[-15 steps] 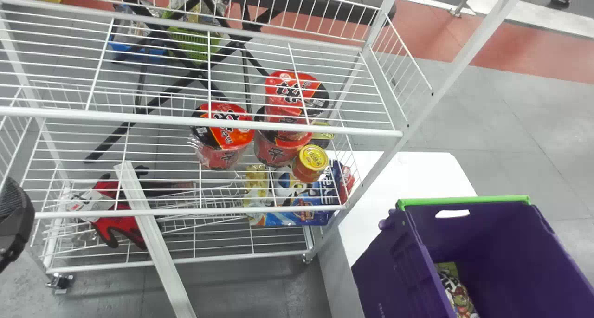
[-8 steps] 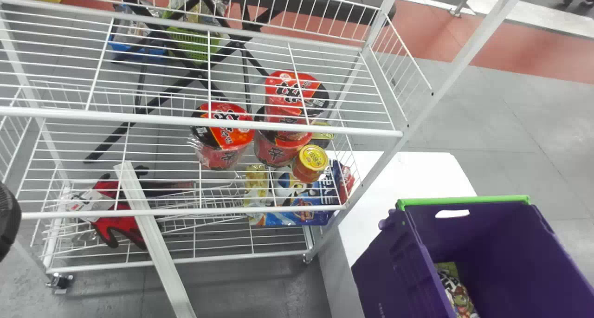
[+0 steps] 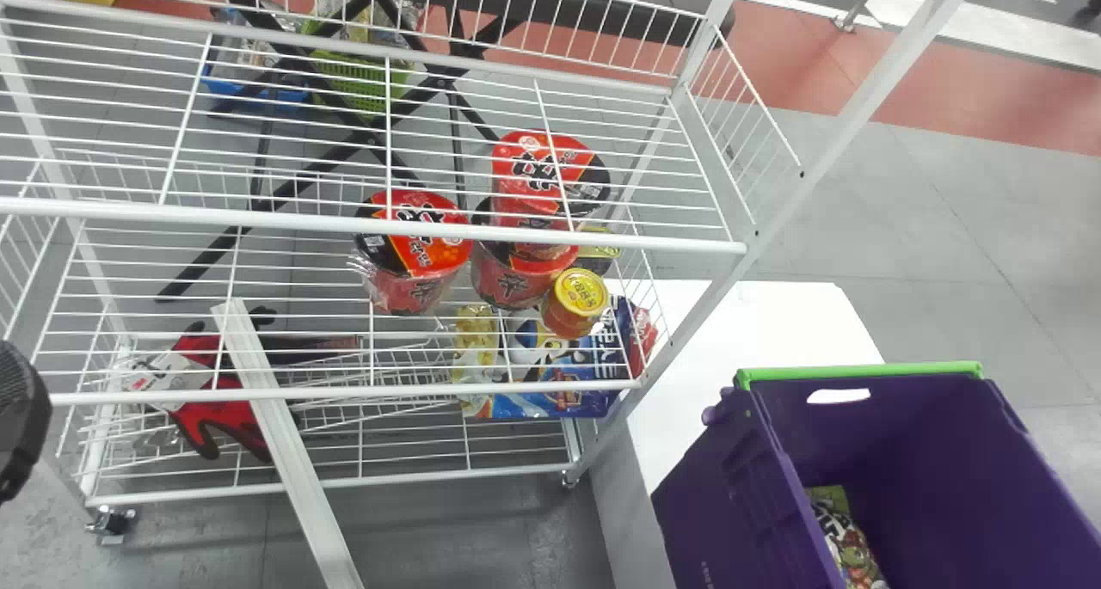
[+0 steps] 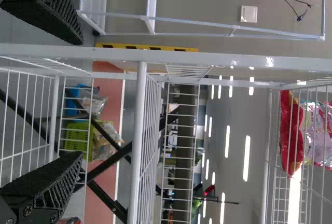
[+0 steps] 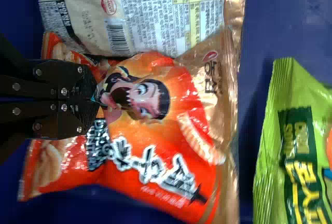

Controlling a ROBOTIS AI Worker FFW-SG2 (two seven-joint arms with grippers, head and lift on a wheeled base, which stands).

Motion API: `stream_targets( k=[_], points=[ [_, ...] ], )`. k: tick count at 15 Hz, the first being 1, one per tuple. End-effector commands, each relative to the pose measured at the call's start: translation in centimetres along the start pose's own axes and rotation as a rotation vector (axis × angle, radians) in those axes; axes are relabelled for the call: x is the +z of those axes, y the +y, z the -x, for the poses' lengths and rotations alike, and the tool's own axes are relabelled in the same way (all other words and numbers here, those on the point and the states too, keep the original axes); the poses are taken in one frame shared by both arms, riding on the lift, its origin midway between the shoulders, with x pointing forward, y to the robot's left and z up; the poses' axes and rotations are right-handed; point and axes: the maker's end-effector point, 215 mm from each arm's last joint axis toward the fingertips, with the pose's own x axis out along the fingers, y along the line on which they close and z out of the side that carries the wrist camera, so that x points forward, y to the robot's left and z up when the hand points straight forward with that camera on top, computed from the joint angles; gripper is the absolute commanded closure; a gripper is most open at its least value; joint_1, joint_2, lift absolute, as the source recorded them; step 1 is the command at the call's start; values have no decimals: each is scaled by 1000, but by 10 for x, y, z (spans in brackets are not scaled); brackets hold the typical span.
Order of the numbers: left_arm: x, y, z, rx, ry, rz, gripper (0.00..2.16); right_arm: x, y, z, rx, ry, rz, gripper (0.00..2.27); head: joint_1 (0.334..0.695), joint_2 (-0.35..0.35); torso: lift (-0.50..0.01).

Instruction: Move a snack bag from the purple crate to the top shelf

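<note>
"When the head view is consulted, where is the purple crate (image 3: 714, 520) found?"

"It is found at four o'clock, with part of the white tabletop (image 3: 757, 322) seen beside it. A snack bag (image 3: 847, 546) is contained there, near the crate's nine-o'clock wall."

"And on the wire rack (image 3: 370, 223)?"

"Three red cups (image 3: 413, 266) are gathered around the centre, beneath the upper wire shelf, and one of them is stacked. A yellow-lidded jar (image 3: 578, 292) is set beside them. A blue packet (image 3: 550, 400) is seen lower, at six o'clock, and red-and-black gloves (image 3: 228, 426) are laid between eight and nine."

"Is either gripper to be noted?"

"The left gripper (image 3: 21, 417) is cut off by the edge, between eight and nine o'clock."

"What is given by the left wrist view?"

"The jaws of the left gripper (image 4: 79, 97) are released and held well apart, with nothing grasped. White rack bars are faced by them. A red bag (image 4: 292, 130) and a pink-and-white bag (image 4: 317, 130) are seen behind wire bars."

"And by the right wrist view?"

"There the jaws of the right gripper (image 5: 96, 98) are clenched, with a fold of the orange snack bag (image 5: 129, 180) grasped between them. The orange one is still inside the crate, so to say: it is touched by a cream bag (image 5: 145, 32), while a green bag (image 5: 272, 156) is placed just apart."
</note>
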Motion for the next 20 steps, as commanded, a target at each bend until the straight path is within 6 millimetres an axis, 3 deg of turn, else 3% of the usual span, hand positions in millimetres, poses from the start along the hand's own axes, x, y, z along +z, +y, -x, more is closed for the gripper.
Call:
stream_targets(
  k=[1, 3, 11, 20],
  points=[
    [5, -15, 2, -12, -1, -1, 39, 0, -17, 13, -37, -13, -7, 1480, 695, -350, -454],
    [5, -21, 1, -19, 1, 3, 39, 2, -29, 19, -64, -15, -3, 1480, 695, -350, -454],
    [-2, -19, -2, -4, 16, 0, 39, 17, -31, 17, -83, -51, 34, 1595, 695, -350, -422],
    [-1, -21, 1, -7, 17, -11, 39, 32, -6, 6, -38, -75, 63, 1595, 695, -350, -387]
  ],
)
